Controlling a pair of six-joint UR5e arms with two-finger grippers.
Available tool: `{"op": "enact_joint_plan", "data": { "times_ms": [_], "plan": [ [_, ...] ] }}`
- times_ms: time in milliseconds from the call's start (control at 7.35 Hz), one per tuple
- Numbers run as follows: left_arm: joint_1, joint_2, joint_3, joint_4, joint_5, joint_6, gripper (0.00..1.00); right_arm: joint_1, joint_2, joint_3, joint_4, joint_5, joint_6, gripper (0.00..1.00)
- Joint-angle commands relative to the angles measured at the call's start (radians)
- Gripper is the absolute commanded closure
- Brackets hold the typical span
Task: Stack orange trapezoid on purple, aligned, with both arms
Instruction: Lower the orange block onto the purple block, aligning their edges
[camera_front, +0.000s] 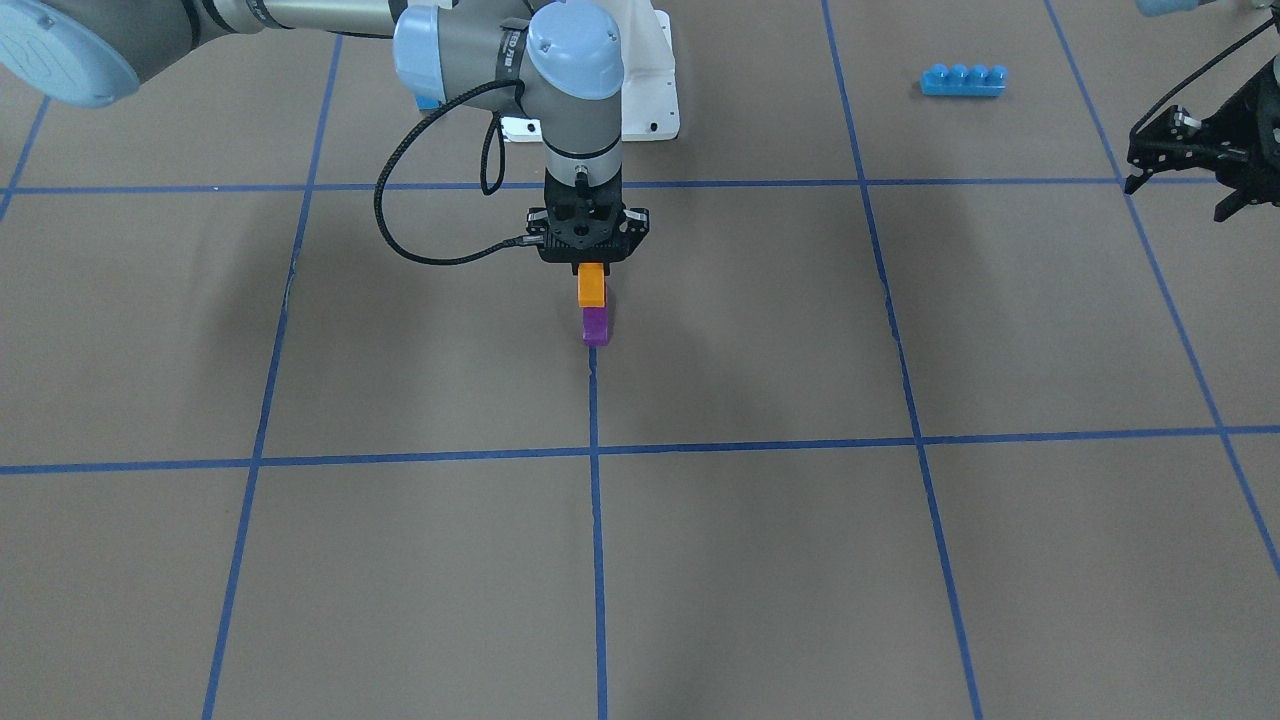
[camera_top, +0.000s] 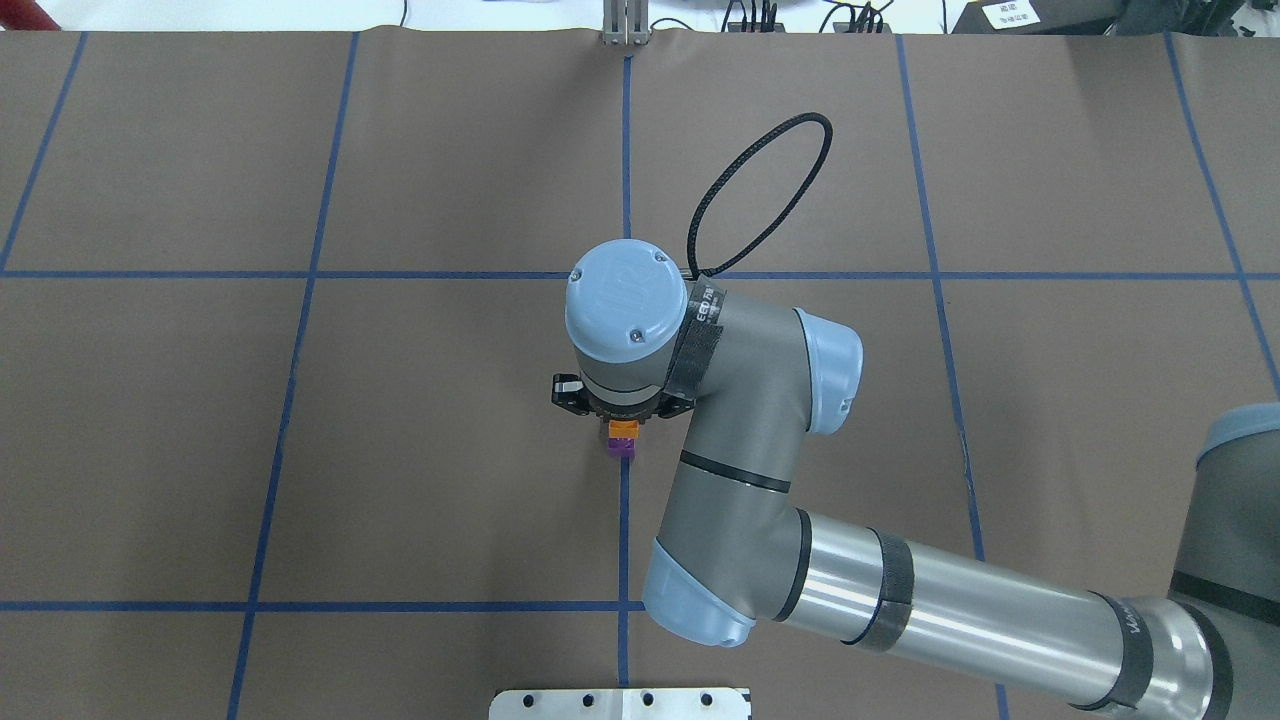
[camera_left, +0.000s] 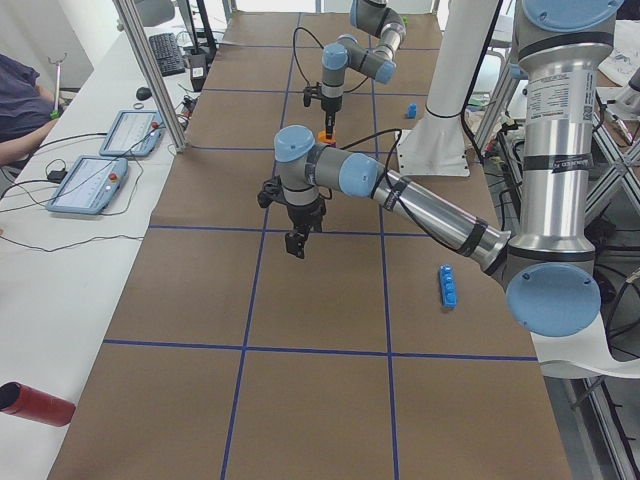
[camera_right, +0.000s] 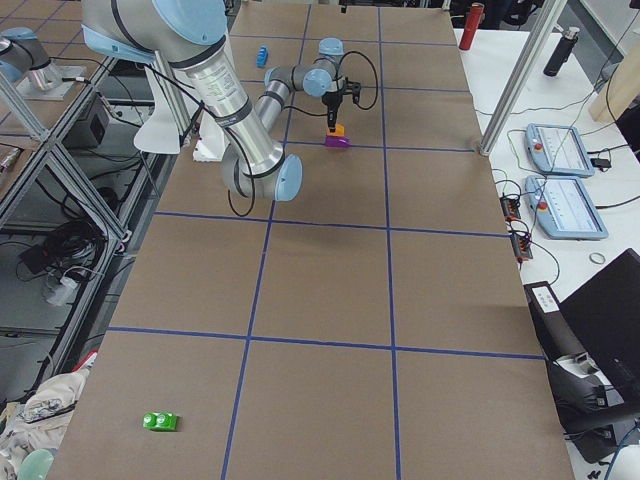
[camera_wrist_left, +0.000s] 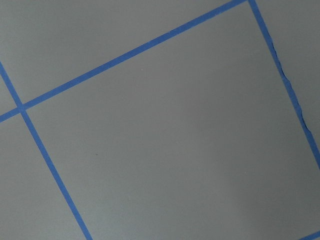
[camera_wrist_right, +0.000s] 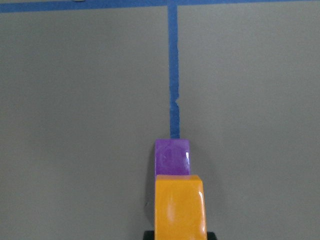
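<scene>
Orange trapezoid (camera_front: 592, 287) hangs clamped between the closed fingers of the right gripper (camera_front: 593, 262), its upper part hidden in them and its lower part showing below. Straight under the fingers sits the purple brick (camera_front: 596, 328) on the table (camera_front: 400, 350), with the orange trapezoid right over it. Whether the two already touch I cannot tell; the front view shows at most a sliver between them.

In the right wrist view both bricks run lengthwise away from the fingers, along the blue tape line (camera_wrist_right: 173, 75), so their long axes look matched, though the orange one appears to overhang a touch to one side, which may only be perspective. The coming move, I judge, is a straight press downward.

The left gripper (camera_front: 1190, 170) hangs well apart, out to the side (it is open), and a long blue four-stud brick (camera_front: 963, 80) lies beyond.
</scene>
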Motion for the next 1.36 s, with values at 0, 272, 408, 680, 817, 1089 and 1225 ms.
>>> {"op": "enact_joint_plan", "data": {
  "times_ms": [0,272,408,680,817,1089,1225],
  "plan": [
    [0.0,-0.001,0.004,-0.001,0.0,0.0,0.0,-0.003,0.0,-0.005,0.001,-0.007,0.001,1.0],
    [0.002,-0.001,0.007,-0.001,0.002,0.0,0.0,-0.011,0.0,-0.009,-0.001,-0.023,-0.001,1.0],
    [0.002,-0.001,0.011,-0.001,0.0,0.0,0.0,-0.012,0.0,-0.009,-0.001,-0.023,-0.001,1.0],
    [0.002,-0.002,0.019,-0.002,0.0,0.002,0.0,-0.02,0.0,-0.011,0.001,-0.032,0.001,1.0],
    [0.002,-0.002,0.02,-0.002,0.0,0.002,0.0,-0.031,0.0,-0.017,0.002,-0.049,0.001,1.0],
    [0.002,-0.004,0.028,-0.002,0.0,0.002,0.0,-0.043,0.0,-0.031,0.008,-0.066,0.001,1.0],
    [0.002,-0.005,0.028,-0.002,0.0,0.002,0.0,-0.046,0.0,-0.031,0.01,-0.073,0.001,1.0]
  ]
}}
